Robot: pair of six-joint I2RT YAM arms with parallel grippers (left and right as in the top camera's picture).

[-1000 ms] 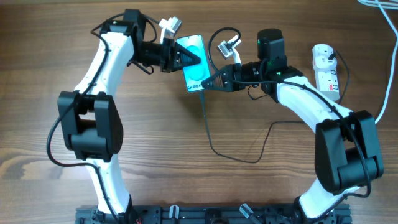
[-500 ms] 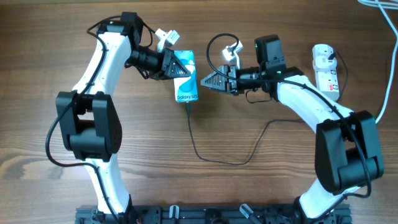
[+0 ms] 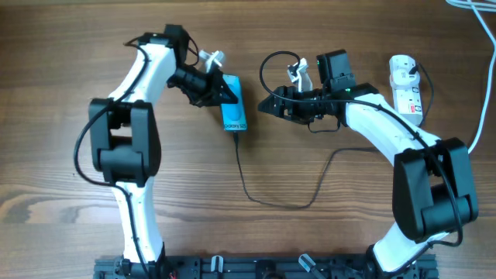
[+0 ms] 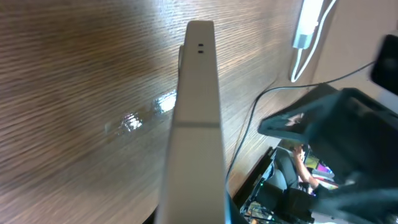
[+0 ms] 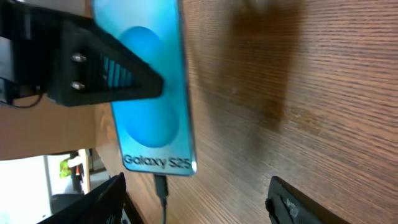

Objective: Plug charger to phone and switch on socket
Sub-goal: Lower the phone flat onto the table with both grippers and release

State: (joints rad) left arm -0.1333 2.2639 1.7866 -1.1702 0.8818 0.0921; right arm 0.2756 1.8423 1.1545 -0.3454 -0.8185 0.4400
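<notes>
The phone (image 3: 235, 113) has a cyan screen. My left gripper (image 3: 219, 87) is shut on its upper part and holds it tilted on edge over the table. The right wrist view shows the phone's screen (image 5: 152, 106) with "Galaxy S25" and a left finger (image 5: 102, 71) across it. The left wrist view shows only its pale edge (image 4: 196, 124). The charger's connector (image 5: 161, 185) sits in the phone's bottom port. Its thin black cable (image 3: 246, 186) loops across the table towards the socket (image 3: 408, 91) at the far right. My right gripper (image 3: 268, 104) is open and empty, just right of the phone.
A thick white cable (image 3: 482, 31) runs down the table's top right corner. The right arm's forearm (image 3: 372, 124) lies between the phone and the socket. Bare wood lies in front of both grippers.
The left gripper has carried the phone down and slightly left and turned it more on edge. The right gripper has drawn back a little to the right. The cable has trailed after the phone.
</notes>
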